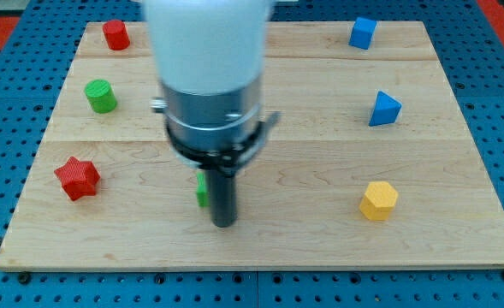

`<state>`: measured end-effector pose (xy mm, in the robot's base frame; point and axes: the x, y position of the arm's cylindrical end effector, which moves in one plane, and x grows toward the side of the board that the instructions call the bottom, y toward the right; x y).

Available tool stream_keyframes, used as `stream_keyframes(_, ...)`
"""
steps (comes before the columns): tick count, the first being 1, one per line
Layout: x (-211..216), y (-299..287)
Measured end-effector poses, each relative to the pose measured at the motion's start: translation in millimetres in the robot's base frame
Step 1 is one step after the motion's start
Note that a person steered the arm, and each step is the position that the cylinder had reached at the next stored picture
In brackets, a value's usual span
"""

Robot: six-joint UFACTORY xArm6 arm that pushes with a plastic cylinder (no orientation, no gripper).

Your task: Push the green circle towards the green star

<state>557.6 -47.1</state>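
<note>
My tip (223, 224) has no jaws; it stands near the bottom edge, touching a green block (201, 189), probably the star. The green circle (101, 96) sits near the left edge. I should go behind it and push slowly.

Seven blocks sit on the wooden board (457, 171) — two red, a circle (115, 35) and a star (77, 178); two green, a circle (101, 96) and a mostly hidden piece (201, 189); two blue, a cube (363, 32) and a wedge-like triangle (385, 109); one yellow hexagon (378, 200).
</note>
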Motion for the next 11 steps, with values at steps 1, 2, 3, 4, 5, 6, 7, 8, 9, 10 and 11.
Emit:
stream_keyframes(1, -49.5, 12.2)
stream_keyframes(2, -99.3, -23.7)
stream_keyframes(3, -132.1, -88.6)
stream_keyframes(4, -133.9, -66.0)
stream_keyframes(5, -139.7, -61.0)
stream_keyframes(6, -183.0, -61.0)
stream_keyframes(7, -234.8, -79.7)
stream_keyframes(8, -251.9, -153.5)
stream_keyframes(9, -272.4, -197.5)
stream_keyframes(10, -274.8, -255.5)
stream_keyframes(11, -256.4, -246.8)
